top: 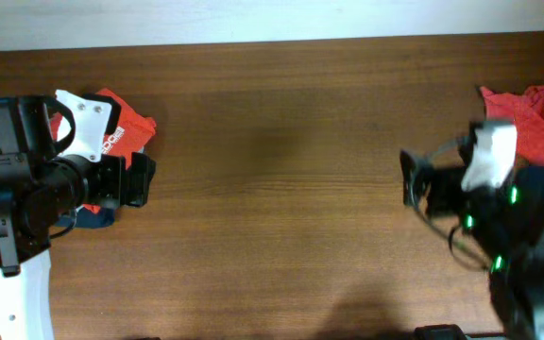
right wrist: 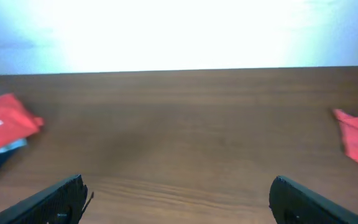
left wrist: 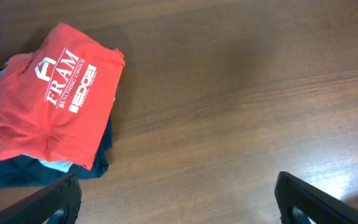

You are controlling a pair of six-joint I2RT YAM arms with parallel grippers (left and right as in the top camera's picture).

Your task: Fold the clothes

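Red folded shirt parked at the counter's left edge, likely done; crumpled shirt waits right; left end effector and right end effector gape empty.

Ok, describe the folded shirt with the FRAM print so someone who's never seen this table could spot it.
On the brown wooden table, look at the end by the left gripper, where a small stack lies. It is the orange-red shirt on top, folded, with white FRAM lettering, unlike the dark garment beneath and the crumpled red shirt opposite.
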